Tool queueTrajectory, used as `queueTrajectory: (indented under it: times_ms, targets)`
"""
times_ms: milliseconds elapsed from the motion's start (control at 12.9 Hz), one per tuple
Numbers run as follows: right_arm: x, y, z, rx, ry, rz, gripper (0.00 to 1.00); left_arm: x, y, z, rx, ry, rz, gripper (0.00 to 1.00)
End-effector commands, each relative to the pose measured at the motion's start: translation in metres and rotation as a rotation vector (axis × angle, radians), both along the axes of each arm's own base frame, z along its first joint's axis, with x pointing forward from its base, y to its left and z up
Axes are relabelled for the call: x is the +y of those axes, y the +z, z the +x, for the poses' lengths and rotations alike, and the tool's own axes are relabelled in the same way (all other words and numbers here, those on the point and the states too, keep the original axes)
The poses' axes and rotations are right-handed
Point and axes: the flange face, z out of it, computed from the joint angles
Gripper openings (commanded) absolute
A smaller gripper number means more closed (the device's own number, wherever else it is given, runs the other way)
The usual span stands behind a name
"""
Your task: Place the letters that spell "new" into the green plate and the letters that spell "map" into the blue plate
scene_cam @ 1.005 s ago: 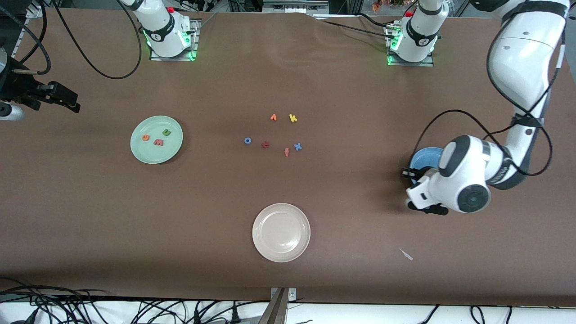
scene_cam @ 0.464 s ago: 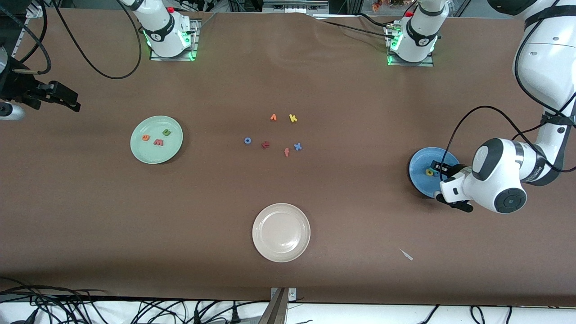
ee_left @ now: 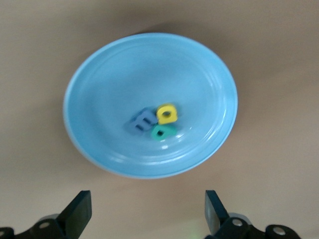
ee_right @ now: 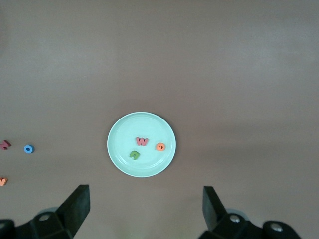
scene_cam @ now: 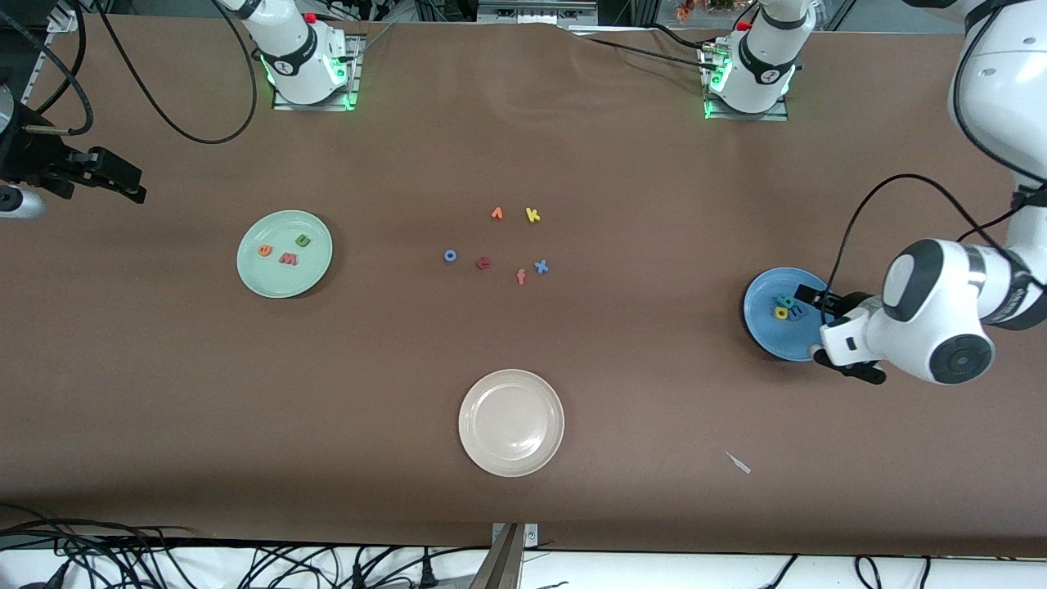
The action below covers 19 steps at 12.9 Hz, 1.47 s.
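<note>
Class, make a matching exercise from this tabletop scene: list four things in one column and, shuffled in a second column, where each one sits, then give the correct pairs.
Column A
1. yellow "p"
2. salmon-red "w"
3. yellow "k"
4. left gripper

Column B
a. lying in the green plate
b. open, over the edge of the blue plate
c. on the bare table among the loose letters
d. lying in the blue plate, touching the blue "m"

Pairs: 1-d, 2-a, 3-c, 4-b

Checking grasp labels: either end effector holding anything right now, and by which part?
Nothing is held. The left end effector is open over the blue plate; the right end effector is open, waiting above the green plate.
</note>
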Motion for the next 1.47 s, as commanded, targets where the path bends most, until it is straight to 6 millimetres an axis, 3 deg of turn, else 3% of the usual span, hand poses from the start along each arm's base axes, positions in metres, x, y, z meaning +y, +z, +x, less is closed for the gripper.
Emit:
queueTrajectory:
  times_ms: [0,619,696,1005,1160,1392]
  targets:
    - [0.000,0.006,-0.007,-0.007,-0.010,-0.015,1.00,0.022,0.032,-0.006,-0.015,-0.003,0.032,1.00]
    - [0.000,0.005,-0.008,-0.002,-0.014,-0.001,1.00,0.062,0.101,-0.019,-0.081,0.077,0.015,1.00]
    - [0.000,0.006,-0.007,-0.008,-0.015,-0.001,1.00,0.062,0.123,-0.024,-0.107,0.080,0.042,1.00]
    - [0.000,0.005,-0.006,-0.010,-0.013,-0.003,1.00,0.051,0.179,-0.039,-0.169,0.184,0.019,1.00]
    - [0.000,0.004,-0.006,-0.012,-0.015,-0.001,1.00,0.056,0.200,-0.050,-0.214,0.255,-0.014,1.00]
    - [0.000,0.004,-0.006,-0.012,-0.015,0.000,1.00,0.039,0.236,-0.063,-0.314,0.268,0.017,1.00]
